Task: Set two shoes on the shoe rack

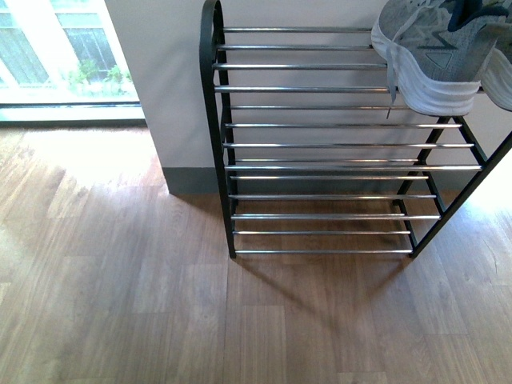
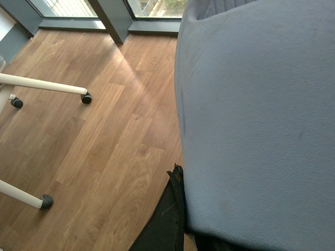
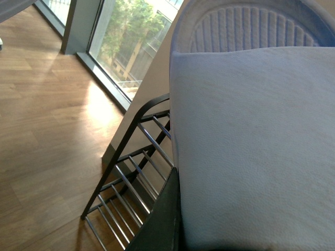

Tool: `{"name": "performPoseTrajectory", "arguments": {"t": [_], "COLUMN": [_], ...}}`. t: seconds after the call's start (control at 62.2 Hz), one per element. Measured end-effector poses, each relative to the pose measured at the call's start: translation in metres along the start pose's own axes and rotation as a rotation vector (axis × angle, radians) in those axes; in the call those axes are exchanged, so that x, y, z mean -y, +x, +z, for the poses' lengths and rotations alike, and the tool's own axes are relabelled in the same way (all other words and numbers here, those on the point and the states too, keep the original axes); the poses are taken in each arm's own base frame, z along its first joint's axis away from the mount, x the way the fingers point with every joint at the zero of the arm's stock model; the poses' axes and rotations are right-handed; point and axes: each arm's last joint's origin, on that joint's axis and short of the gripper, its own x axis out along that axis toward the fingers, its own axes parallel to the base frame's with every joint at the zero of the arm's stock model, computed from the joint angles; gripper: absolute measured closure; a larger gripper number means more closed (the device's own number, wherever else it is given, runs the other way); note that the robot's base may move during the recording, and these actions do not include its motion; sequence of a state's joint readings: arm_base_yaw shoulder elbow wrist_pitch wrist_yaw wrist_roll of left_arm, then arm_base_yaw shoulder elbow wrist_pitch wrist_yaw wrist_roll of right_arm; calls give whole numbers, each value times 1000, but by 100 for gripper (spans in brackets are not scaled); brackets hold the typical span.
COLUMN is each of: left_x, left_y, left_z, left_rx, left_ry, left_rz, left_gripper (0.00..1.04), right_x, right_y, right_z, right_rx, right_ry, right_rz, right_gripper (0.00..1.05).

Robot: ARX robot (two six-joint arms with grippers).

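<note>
two grey sneakers (image 1: pixel 432 56) on rack (image 1: pixel 320 144); wood floor (image 1: pixel 120 280), window (image 1: pixel 56 48); end effector grips unclear.

We find the shoe rack's (image 1: pixel 320 144) top rods bare left of the grey sneakers (image 1: pixel 436 56) crowding its right end, lower tiers unobstructed, and open floor (image 1: pixel 120 280) before it.

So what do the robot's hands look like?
Little shows. The left gripper and right gripper each show one flat, matte black jaw with a straight edge. No cables or markings are visible. A sandal hides the rest in each wrist view, and the front view shows no arms.
</note>
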State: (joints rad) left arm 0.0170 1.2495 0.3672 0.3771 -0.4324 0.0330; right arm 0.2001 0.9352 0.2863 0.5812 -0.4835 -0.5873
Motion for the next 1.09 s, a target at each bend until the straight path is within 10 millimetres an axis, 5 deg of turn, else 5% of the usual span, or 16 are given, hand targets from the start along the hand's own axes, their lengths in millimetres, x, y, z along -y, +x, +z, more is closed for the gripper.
{"name": "performPoseTrajectory", "arguments": {"t": [0.37, 0.563, 0.74, 1.093], "left_x": [-1, 0, 0, 0], "left_y": [0, 0, 0, 0], "left_z": [0, 0, 0, 0], "left_rx": [-1, 0, 0, 0], "left_ry": [-2, 0, 0, 0], "left_rz": [10, -1, -1, -1], "left_gripper": [103, 103, 103, 103], "right_x": [2, 36, 58, 87], "right_y": [11, 84, 161, 262], "right_z": [4, 16, -3, -28], "right_rx": [-12, -134, -327, -442], "right_ry": [112, 467, 675, 778], "right_rz": [-87, -198, -217, -330], "right_gripper": [103, 103, 103, 103]}}
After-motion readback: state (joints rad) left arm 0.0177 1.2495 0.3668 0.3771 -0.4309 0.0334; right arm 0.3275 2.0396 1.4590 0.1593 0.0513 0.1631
